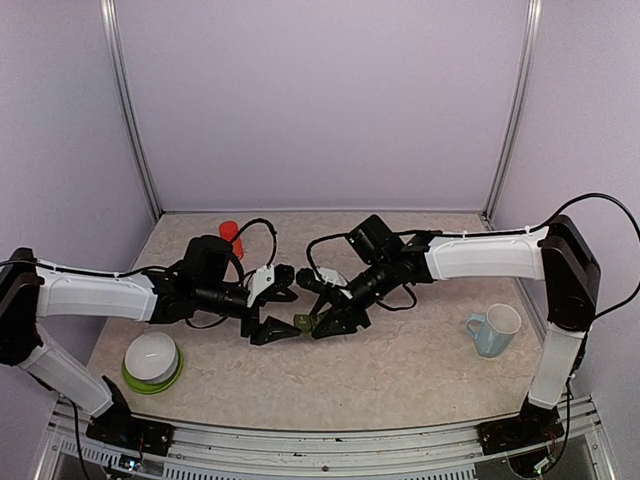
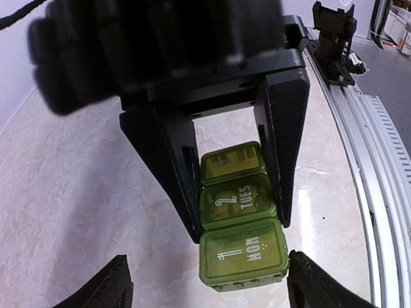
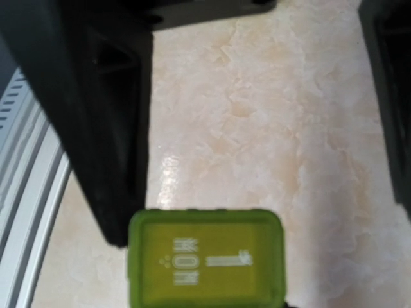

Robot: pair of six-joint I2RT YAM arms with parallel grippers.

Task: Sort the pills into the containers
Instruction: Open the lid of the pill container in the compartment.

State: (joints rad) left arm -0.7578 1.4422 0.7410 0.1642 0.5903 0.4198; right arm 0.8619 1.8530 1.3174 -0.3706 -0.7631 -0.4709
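Opening stage of the pill sort, by the look of it. With the right tool (image 2: 237,228), pinches the green strip (image 2: 239,204) across its TUES and far compartments, fingers tight against both long sides. Leaves the strip held up above the counter (image 2: 83,192), near its middle, between the two arms.

With the left tool (image 2: 209,260), straddles the MON compartment (image 3: 205,260) at the strip's free end, fingers spread wide, one tip just beside the box, the other apart from it, gripping nothing.

Shows all three lids shut and no pills in any view; points to sorting proper not yet begun. Calls next, most likely, for a left fingertip under the lip of the MON lid to flip it up, with the strip held up in the air by the right tool. Risks tipping the whole strip on a slipped pinch.

Reaches in low from both sides, forearms stretched over the counter, wrists angled down, tools nose to nose at the strip
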